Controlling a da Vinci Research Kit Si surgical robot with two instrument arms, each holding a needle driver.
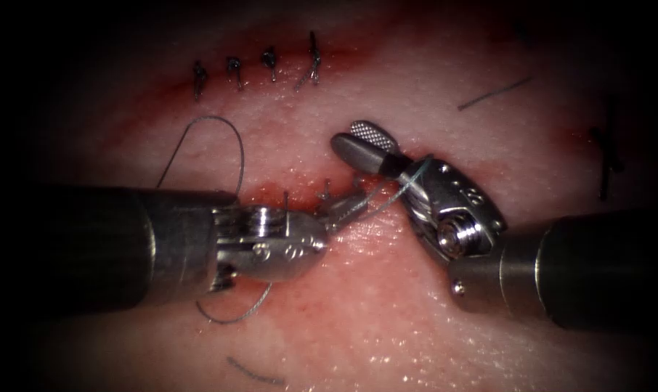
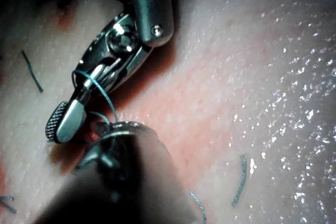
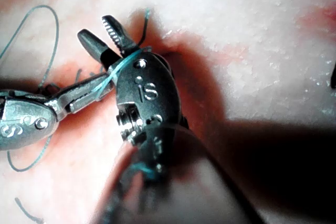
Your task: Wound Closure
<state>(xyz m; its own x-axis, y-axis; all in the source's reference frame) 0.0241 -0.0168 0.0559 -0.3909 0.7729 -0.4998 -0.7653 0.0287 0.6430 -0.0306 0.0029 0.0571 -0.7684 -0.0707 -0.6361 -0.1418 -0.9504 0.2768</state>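
- My left arm's tool [image 1: 343,208] comes in from the left across the tissue [image 1: 387,319], its jaws pressed together on the thread [image 1: 387,190] just at the lower cut [image 1: 300,194]
- My right arm's tool [image 1: 362,139] reaches in from the right with its jaws parted and empty, the ribbed inner face of one jaw turned up; the thread wraps around the tool just behind those jaws
- In the right wrist view the teal thread [image 3: 113,74] crosses the neck of the right arm's tool [image 3: 105,38] and runs straight into the closed tip of the left arm's tool [image 3: 79,98]
- The left wrist view shows the same loop of thread [image 2: 97,85] circling the right arm's tool [image 2: 65,121] behind its open jaws
- A long slack loop of thread [image 1: 227,138] arcs over the tissue left of the tools, and another curve [image 1: 234,316] lies below the left shaft
- I cannot make out the needle in these pictures
- A row of finished stitches [image 1: 253,72] closes the upper cut, with red fluid [image 1: 198,87] staining the tissue beside it
- Loose cut ends of thread [image 1: 492,94] lie on the tissue to the upper right
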